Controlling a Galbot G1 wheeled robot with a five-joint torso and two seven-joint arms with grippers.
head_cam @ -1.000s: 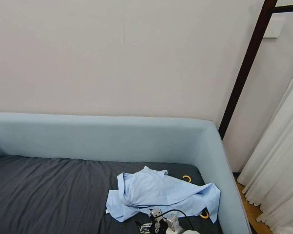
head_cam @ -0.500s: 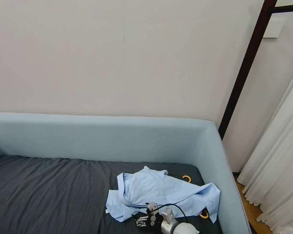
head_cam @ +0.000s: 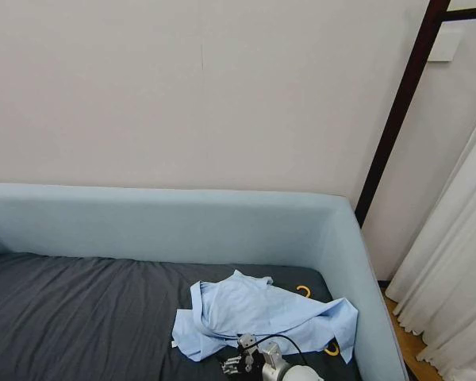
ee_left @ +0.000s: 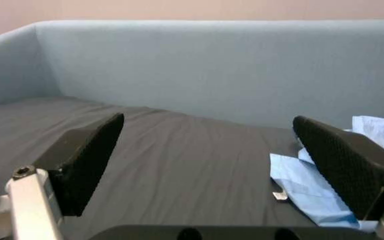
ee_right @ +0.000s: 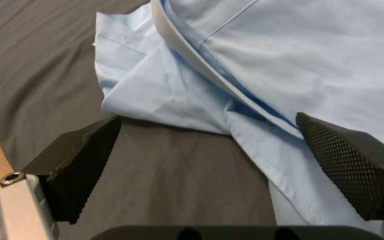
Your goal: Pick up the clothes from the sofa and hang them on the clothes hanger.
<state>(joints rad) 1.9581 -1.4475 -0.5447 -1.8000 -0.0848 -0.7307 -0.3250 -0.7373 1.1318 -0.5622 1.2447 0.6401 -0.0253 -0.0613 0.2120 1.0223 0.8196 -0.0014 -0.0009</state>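
Head view: one light-blue shirt (head_cam: pixel 262 313) lies crumpled on the sofa (head_cam: pixel 79 317) by its right armrest, with bare dark seat stretching left. Two orange curved pieces (head_cam: pixel 304 290) show at the shirt's edges, and the right end effector (head_cam: pixel 238 357) is at its near hem.

Left wrist view: the left end effector (ee_left: pixel 208 118) gapes empty over bare seat.

Right wrist view: the right end effector, spread wide, grips nothing above the shirt's folds.
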